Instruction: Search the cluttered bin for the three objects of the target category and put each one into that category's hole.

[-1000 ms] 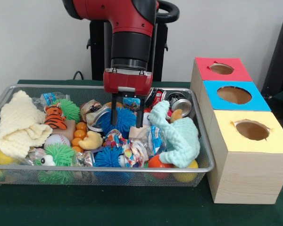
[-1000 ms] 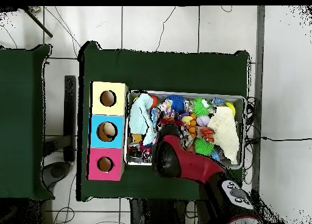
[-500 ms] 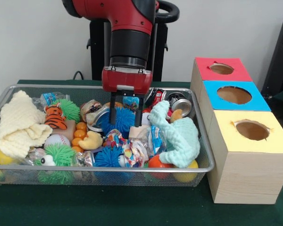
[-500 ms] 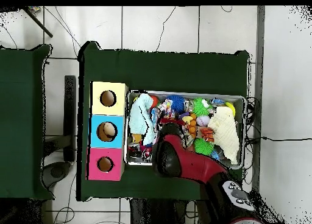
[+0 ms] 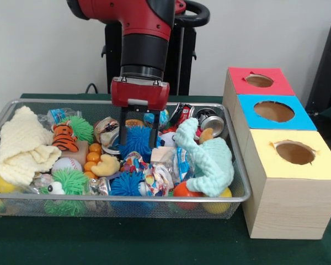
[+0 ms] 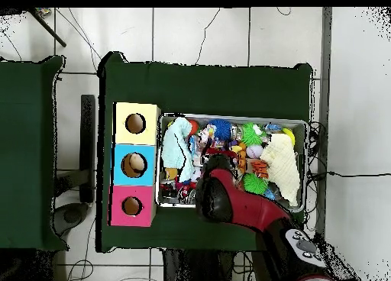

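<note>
Over the bin (image 5: 240, 197) my tool (image 5: 138, 132) hangs empty, fingers apart, astride a blue spiky ball (image 5: 137, 139). Search step; next I judge a shift toward the pale-yellow cloth (image 5: 212, 160).

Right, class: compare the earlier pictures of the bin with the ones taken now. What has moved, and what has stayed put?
The gripper has risen a little and shifted toward the pale-yellow cloth side of the bin, its open fingers astride the spiky blue ball. It has taken hold of nothing. The mint-green cloth, the toys and the blue-topped box's hole are unchanged.
</note>
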Motion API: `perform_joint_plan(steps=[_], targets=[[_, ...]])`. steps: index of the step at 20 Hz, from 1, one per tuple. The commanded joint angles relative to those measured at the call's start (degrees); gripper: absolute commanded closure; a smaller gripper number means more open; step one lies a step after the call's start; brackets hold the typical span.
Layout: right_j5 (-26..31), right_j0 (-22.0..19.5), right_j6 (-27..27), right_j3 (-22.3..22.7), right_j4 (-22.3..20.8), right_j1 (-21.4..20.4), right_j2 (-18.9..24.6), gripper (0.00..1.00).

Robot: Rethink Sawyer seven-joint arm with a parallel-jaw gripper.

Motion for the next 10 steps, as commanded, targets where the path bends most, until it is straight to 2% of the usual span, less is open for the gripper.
perform_joint_plan(steps=[1, 5, 10], targets=[[5.7, -2.3, 10.0, -4.0, -0.6, 0.3, 5.2, 0.0], [4.7, -2.6, 10.2, -4.1, -0.8, 1.0, 5.3, 0.0], [0.9, -1.4, 11.6, -4.7, 0.5, 4.4, 4.5, 0.0]])
